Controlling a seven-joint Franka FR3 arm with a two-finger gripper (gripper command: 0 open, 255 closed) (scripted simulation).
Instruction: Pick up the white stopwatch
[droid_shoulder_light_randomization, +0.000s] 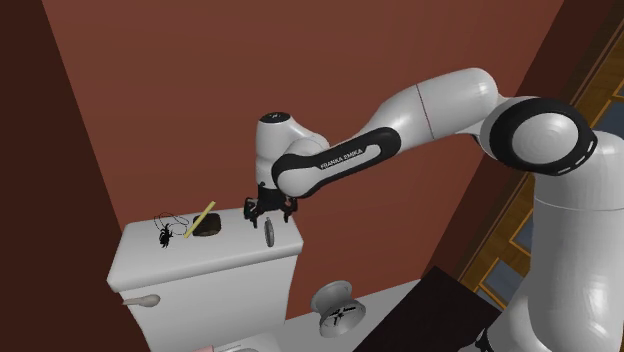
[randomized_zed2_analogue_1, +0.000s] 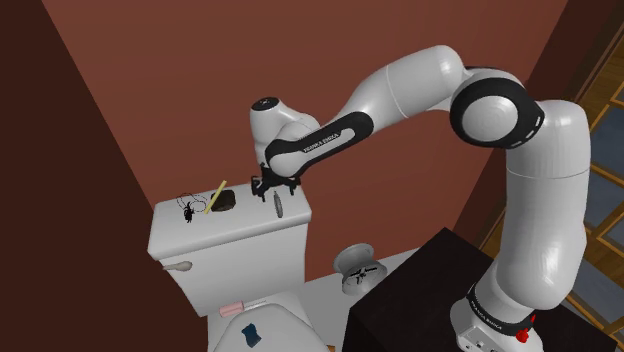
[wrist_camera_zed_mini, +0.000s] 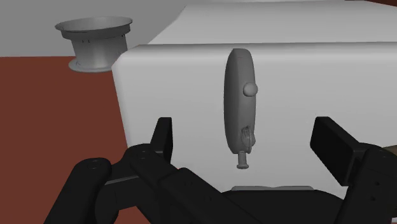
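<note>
Pincer: your pincer (droid_shoulder_light_randomization: 270, 212) hangs just above the cistern lid, at the lid's right end in the shoulder view. It is spread wide and has hold of nothing.
Fingers: in the wrist view you see the two black fingers (wrist_camera_zed_mini: 163, 141) well apart, neither one touching the stopwatch.
Stopwatch: the stopwatch (wrist_camera_zed_mini: 240, 105) is drawn grey. It is a thin disc turned edge-on to your wrist camera, with a small knob on its side and a stem at one end. It sits on top of the white cistern (droid_shoulder_light_randomization: 200, 270), in the gap between your fingers.
Second exterior view: you find the stopwatch (randomized_zed2_analogue_1: 278, 206) right under the pincer (randomized_zed2_analogue_1: 273, 187), close to the lid's front corner.
Other things on the lid: a yellow stick (droid_shoulder_light_randomization: 203, 218) leans on a dark lump (droid_shoulder_light_randomization: 209, 229), with a black tangle (droid_shoulder_light_randomization: 165, 234) beside them. All three are well apart from the stopwatch.
Beside the cistern: a grey spool-shaped stand is lower down.
</note>
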